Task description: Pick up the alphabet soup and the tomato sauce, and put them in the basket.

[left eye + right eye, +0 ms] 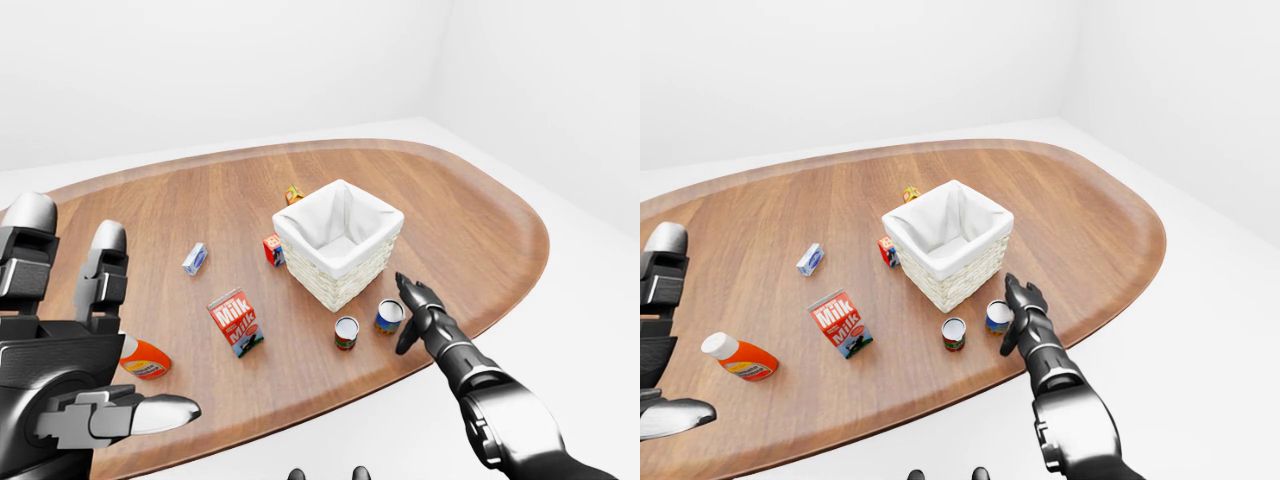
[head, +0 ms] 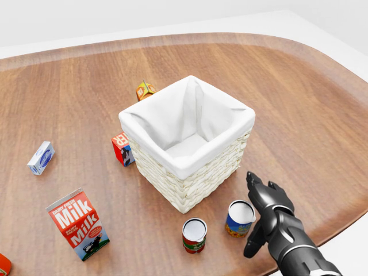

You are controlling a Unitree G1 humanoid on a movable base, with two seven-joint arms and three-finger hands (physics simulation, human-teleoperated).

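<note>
A blue-and-yellow alphabet soup can (image 2: 239,218) and a red tomato sauce can (image 2: 194,235) stand upright on the wooden table, just below the white-lined wicker basket (image 2: 194,172) in the head view. My right hand (image 2: 257,216) is open right beside the soup can, on its right. Its fingers point up the view and its thumb hangs low, and nothing is held. My left hand (image 1: 108,322) is raised and open at the lower left of the left-eye view, far from the cans and empty.
A milk carton (image 2: 77,223), a small blue-white box (image 2: 41,157), a red box (image 2: 122,148) against the basket's left side and an orange box (image 2: 144,90) above it lie on the table. An orange bottle (image 1: 737,357) lies at the left. The table edge (image 2: 339,221) runs close by my right hand.
</note>
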